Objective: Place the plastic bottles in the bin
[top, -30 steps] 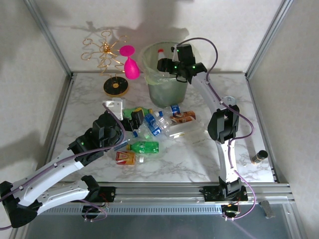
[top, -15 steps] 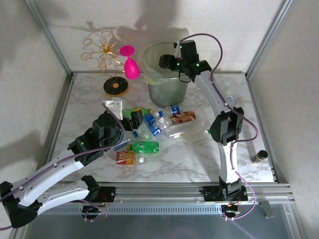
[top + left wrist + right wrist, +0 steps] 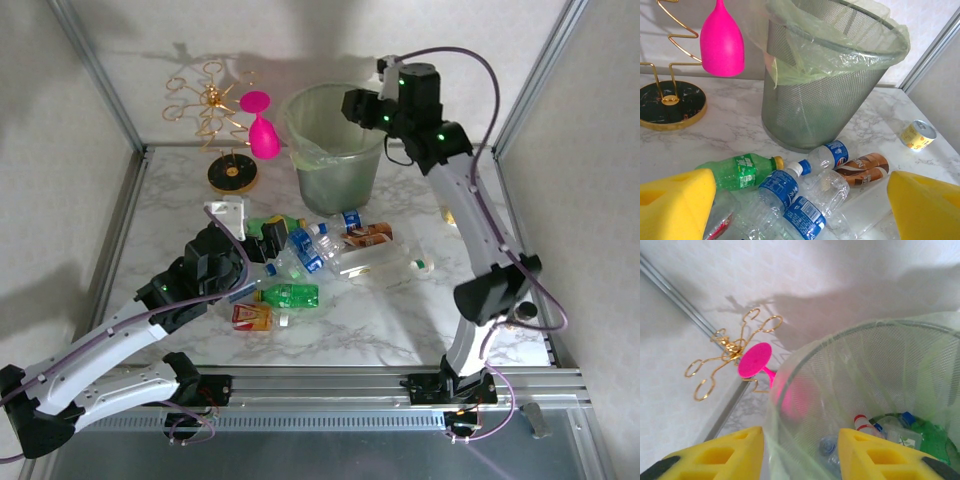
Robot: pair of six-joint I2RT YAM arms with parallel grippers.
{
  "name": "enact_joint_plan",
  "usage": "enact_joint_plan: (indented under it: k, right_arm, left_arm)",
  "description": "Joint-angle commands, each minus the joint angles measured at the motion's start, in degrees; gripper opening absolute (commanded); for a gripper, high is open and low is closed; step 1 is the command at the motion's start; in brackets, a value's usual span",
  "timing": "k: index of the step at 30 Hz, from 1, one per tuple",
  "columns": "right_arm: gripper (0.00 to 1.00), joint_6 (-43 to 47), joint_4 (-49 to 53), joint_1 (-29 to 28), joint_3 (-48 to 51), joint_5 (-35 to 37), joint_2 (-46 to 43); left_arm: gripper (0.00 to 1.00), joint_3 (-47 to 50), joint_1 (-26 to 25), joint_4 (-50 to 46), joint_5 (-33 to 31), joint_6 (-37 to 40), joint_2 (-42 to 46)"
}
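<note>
Several plastic bottles (image 3: pixel 318 250) lie in a heap in front of the bin (image 3: pixel 335 165): a green one (image 3: pixel 737 172), blue-labelled clear ones (image 3: pixel 785 192) and a brown-labelled one (image 3: pixel 862 167). Another green bottle (image 3: pixel 290 295) and a flattened red-labelled one (image 3: pixel 250 317) lie nearer the arms. My left gripper (image 3: pixel 800 205) hovers open just short of the heap, yellow pads wide apart. My right gripper (image 3: pixel 800 455) hangs high over the bin's right rim, its pads apart with nothing between them. Down inside the bin (image 3: pixel 865 370) lie several bottles (image 3: pixel 890 430), one with a red cap.
A pink goblet (image 3: pixel 262 130) hangs upside down on a gold wire stand (image 3: pixel 215 110) left of the bin. A small yellow can (image 3: pixel 918 135) stands on the marble right of the bin. Metal frame rails border the table.
My right arm has risen and swung right, from over the bin's middle to above its right rim. The red-capped bottle it held now lies in the bin. The left arm has not moved.
</note>
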State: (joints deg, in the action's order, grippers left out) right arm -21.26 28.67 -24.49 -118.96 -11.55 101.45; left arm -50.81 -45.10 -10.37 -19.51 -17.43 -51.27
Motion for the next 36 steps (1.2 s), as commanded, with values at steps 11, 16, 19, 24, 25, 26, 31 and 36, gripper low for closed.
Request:
enact_joint_plan:
  k: [11, 16, 19, 24, 25, 26, 31, 36]
  right_arm:
    - [0.39, 0.11, -4.87, -5.27, 34.22, 3.23, -28.98]
    - [0.41, -2.99, -6.74, -5.83, 47.22, 4.66, -38.3]
    - [0.43, -5.06, -8.68, -6.07, 53.03, 5.3, -42.39]
    - [0.49, -5.03, -8.68, -6.18, 56.28, 7.11, -45.1]
    - [0.5, -4.87, -8.17, -6.16, 56.33, 7.45, -45.43]
    - [0.51, -4.75, -7.89, -6.21, 56.55, 7.9, -45.91]
    - [0.6, -3.95, -7.51, -6.26, 58.89, 10.06, -49.1]
    - [0.65, -3.34, -6.66, -6.24, 60.52, 11.23, -50.31]
  left_arm:
    - [0.9, -6.56, 0.51, -9.87, 0.88, -12.23, 1.78]
    - [0.92, -13.03, 0.72, -22.47, -3.5, -37.04, -0.48]
    - [0.93, -15.27, 0.8, -30.71, -6.59, -51.12, -1.93]
    - [0.96, -16.39, 1.3, -42.28, -6.21, -67.03, -3.92]
    - [0.99, -15.86, 1.52, -43.4, -4.63, -68.82, -4.09]
    - [1.0, -15.23, 1.89, -44.27, -3.18, -70.58, -4.41]
    - [1.0, -9.6, 2.61, -49.45, -1.37, -75.49, -6.97]
    - [0.98, 2.6, 4.41, -41.36, 7.86, -77.43, -5.13]
